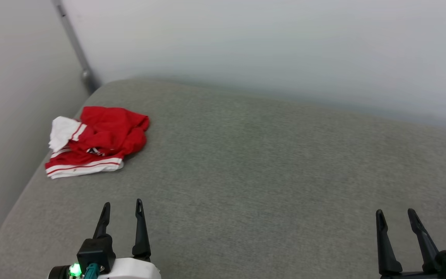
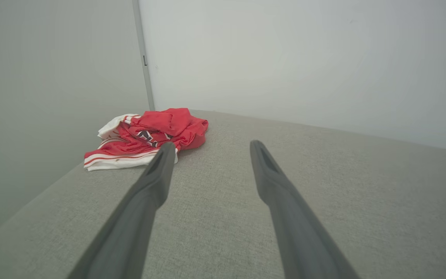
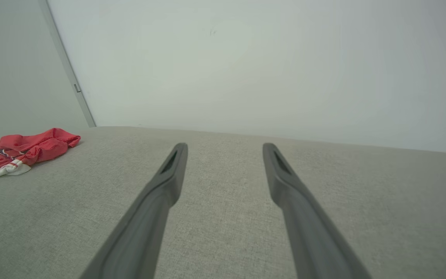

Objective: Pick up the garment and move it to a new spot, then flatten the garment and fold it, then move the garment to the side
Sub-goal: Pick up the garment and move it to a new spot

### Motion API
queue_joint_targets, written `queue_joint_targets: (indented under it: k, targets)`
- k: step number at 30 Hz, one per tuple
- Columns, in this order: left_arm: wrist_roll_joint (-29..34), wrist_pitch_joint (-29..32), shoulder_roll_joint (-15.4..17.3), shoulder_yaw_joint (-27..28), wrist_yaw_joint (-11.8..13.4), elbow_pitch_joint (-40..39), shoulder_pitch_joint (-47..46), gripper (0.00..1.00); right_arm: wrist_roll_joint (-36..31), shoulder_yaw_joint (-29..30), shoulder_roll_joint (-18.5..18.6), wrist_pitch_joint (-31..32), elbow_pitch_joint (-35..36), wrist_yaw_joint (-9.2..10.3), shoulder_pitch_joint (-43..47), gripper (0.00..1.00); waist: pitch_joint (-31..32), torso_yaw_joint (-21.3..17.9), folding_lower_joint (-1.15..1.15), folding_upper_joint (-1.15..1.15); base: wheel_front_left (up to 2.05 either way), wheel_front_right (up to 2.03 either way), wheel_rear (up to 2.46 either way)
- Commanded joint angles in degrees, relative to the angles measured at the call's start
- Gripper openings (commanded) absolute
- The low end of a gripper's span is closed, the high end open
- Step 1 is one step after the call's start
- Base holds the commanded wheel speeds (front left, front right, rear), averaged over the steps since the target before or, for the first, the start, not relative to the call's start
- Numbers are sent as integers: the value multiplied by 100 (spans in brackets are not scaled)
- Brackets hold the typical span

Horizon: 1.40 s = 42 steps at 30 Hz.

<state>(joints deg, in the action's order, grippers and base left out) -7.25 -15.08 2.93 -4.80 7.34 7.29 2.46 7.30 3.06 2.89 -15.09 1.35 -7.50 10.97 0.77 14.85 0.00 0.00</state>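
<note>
The garment [image 1: 97, 140] lies crumpled in a heap at the far left of the grey cloth surface [image 1: 269, 162], red with a white sleeve and a white striped edge toward me. In the left wrist view the garment [image 2: 149, 135] sits just beyond the left fingertip. In the right wrist view the garment [image 3: 25, 149] is far off to the left. My left gripper [image 1: 123, 207] hovers open at the near left, short of the heap, with nothing between its fingers. My right gripper [image 1: 396, 214] is open and empty at the near right.
Pale walls close the surface at the back and on the left. A grey vertical post [image 1: 76, 46] stands in the corner behind the garment. The surface's left edge [image 1: 21, 193] runs close beside the heap.
</note>
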Motion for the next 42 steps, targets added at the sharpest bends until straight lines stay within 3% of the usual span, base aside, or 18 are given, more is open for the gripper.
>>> queue_joint_targets:
  k: [1, 12, 17, 27, 32, 37, 42]
  targets:
    - [-8, -15, -7, 33, 22, -11, 64, 100, -13, -22, -3, -12, 19, 2, 82, 100, 3, 259, 0, 0, 0, 0, 0]
    - [-4, -14, -6, 136, 80, -39, 38, 100, -44, -55, -2, -12, 36, 2, 53, 100, -74, 1157, 0, 0, 0, 0, 0]
    - [-39, -14, -7, 203, 130, -42, 88, 100, -90, -124, -3, -12, 33, 2, -9, 100, -119, 1393, 0, 0, 0, 0, 0]
    - [-113, -15, -7, 307, 229, -124, 130, 100, -185, -231, -2, -12, -19, 2, -157, 100, -226, 1448, 0, 0, 0, 0, 0]
    - [5, -15, 39, 445, 20, 47, -231, 100, -191, -156, -2, -12, 8, 2, -134, 100, -275, 1427, 0, 0, 0, 0, 0]
    - [2, -14, 357, 728, -280, 404, -1023, 100, -330, -102, -2, -12, 87, 3, -228, 100, -518, 1229, 0, 0, 0, 0, 0]
    - [-77, -14, 889, 1100, -490, 901, -2153, 100, -501, -90, -4, -12, 169, 2, -428, 100, -913, 905, 0, 0, 0, 0, 0]
